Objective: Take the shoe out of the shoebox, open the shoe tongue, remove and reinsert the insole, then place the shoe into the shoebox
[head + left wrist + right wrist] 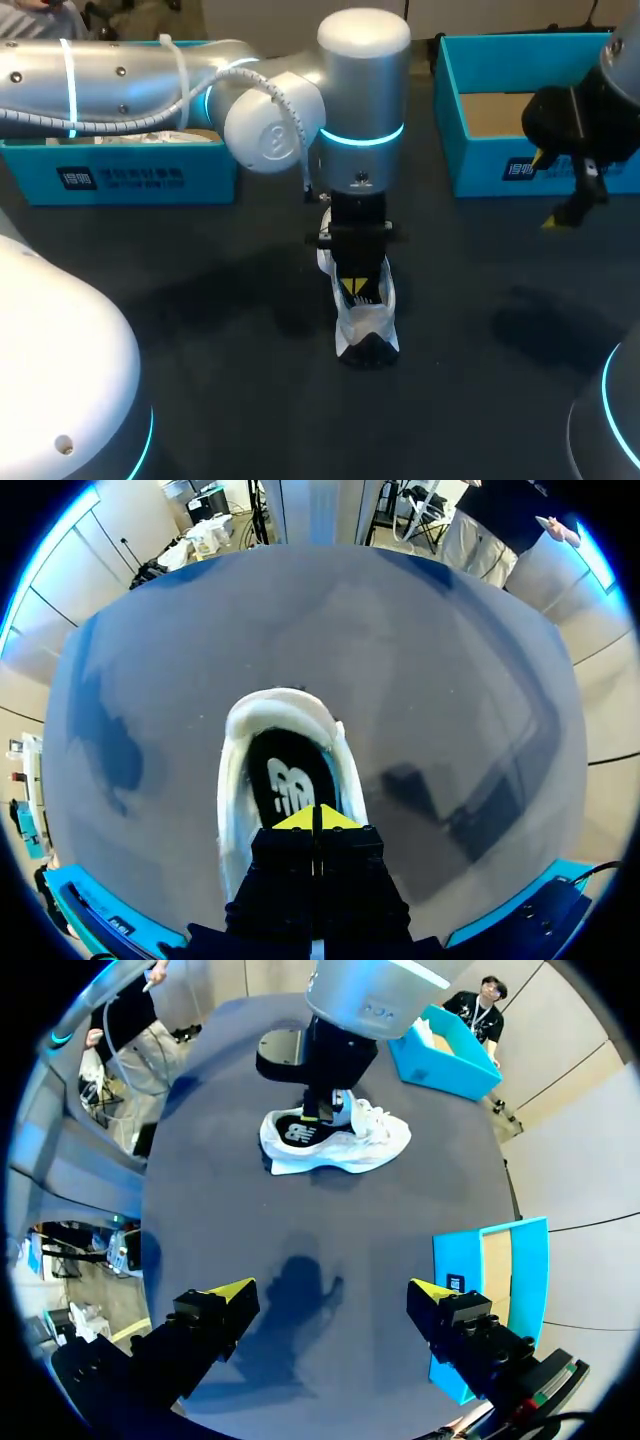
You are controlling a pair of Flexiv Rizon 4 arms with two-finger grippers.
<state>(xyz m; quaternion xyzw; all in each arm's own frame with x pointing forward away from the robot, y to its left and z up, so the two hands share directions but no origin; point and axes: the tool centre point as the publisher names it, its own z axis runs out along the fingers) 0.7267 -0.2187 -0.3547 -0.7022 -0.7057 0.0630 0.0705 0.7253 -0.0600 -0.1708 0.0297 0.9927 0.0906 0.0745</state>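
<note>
Table: my dark tabletop (pixel 200 330), which carries one shoe and two boxes.
Shoe: I see the white shoe (pixel 368 325) standing on its sole straight under my left gripper (pixel 352 290).
Paper-filled blue box (pixel 120 175): well off to that gripper's side, at the table's far edge.
Open blue box (pixel 490 165): close beside my right gripper (pixel 548 190), with bare cardboard showing inside.

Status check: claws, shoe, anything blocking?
Left claw shut, tips in the shoe over the insole. Right claw open, holding nothing. Shoe stands on the table, outside the shoebox. Nothing seen blocking.
</note>
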